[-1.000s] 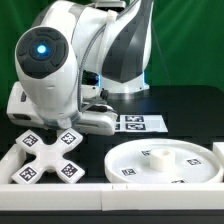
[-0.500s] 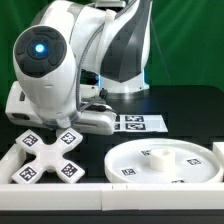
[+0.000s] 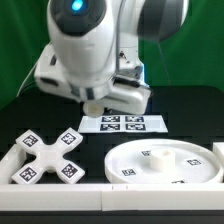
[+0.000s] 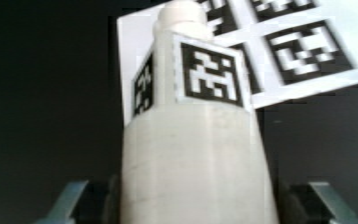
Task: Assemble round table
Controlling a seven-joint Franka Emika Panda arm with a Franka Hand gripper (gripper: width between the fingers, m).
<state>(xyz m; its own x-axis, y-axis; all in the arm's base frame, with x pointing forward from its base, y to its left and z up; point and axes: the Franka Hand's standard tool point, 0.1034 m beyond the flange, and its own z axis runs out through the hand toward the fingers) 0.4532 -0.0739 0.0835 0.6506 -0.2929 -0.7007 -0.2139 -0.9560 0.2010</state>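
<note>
White and tagged, the post sat gripped between the closed jaws, held clear of the tabletop left of centre in the exterior view. Since half a second before, the arm had risen and swung right, uncovering the marker board. The cross base lay lower left and the disc lower right, both near the front rail. Black tabletop lay open between them, with a green backdrop behind.

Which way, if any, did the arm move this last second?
Yes: the arm moved up and toward the exterior view's right, uncovering more of the marker board.
</note>
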